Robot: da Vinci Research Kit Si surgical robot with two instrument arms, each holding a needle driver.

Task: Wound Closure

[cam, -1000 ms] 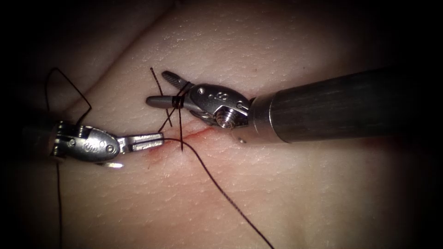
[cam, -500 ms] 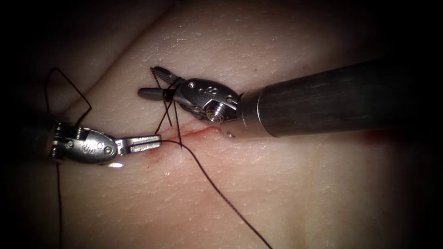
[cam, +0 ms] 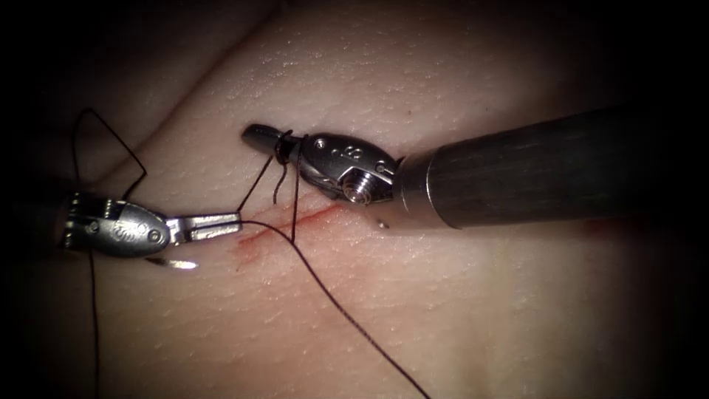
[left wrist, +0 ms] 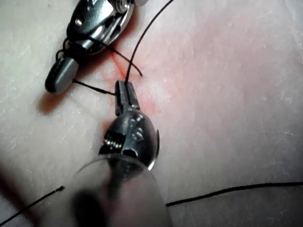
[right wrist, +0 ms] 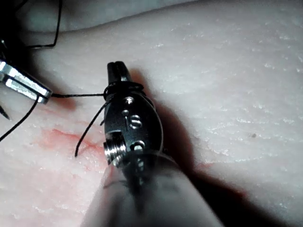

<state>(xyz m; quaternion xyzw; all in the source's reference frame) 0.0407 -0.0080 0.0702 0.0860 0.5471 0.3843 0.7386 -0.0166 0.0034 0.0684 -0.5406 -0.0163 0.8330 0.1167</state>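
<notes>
The pale tissue is filling the scene, its cut lying as a short red line stained with red fluid toward the left end. The left arm's tool is sitting at the left of the cut with its jaws pressed together on the thread, which is running from the jaw tips across the cut and away over the tissue. The right arm's tool is reaching in just above the cut, its jaws closed together, with the thread wound in loops around them near the hinge and a short loose end hanging down toward the cut. A slim, pointed metal piece, seemingly the needle, is lying just beneath the left arm's tool, outside the tissue, and neither tool is gripping it
</notes>
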